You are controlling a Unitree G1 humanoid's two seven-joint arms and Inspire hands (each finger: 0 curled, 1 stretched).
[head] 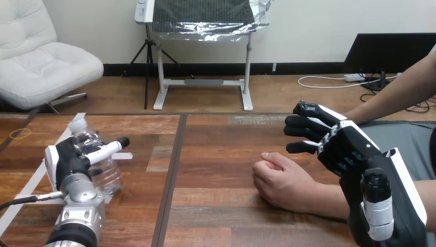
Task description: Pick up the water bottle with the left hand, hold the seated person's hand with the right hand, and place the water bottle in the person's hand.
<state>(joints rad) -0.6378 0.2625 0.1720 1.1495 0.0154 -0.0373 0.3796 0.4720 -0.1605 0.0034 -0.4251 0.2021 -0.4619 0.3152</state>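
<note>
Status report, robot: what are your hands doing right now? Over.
Left hand closing on clear plastic water bottle, white cap, at wooden table. Right hand open beside person's closed hand, not gripping. Nothing between them.

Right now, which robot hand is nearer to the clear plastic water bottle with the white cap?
Left. The left hand is closing around the bottle; the right hand hangs far to its right, beside the person's hand.

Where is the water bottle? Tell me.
Head view: the water bottle is at the table's left, tilted with its cap away from the robot, with the left hand closing around it, apart from the person's hand at centre-right.
</note>
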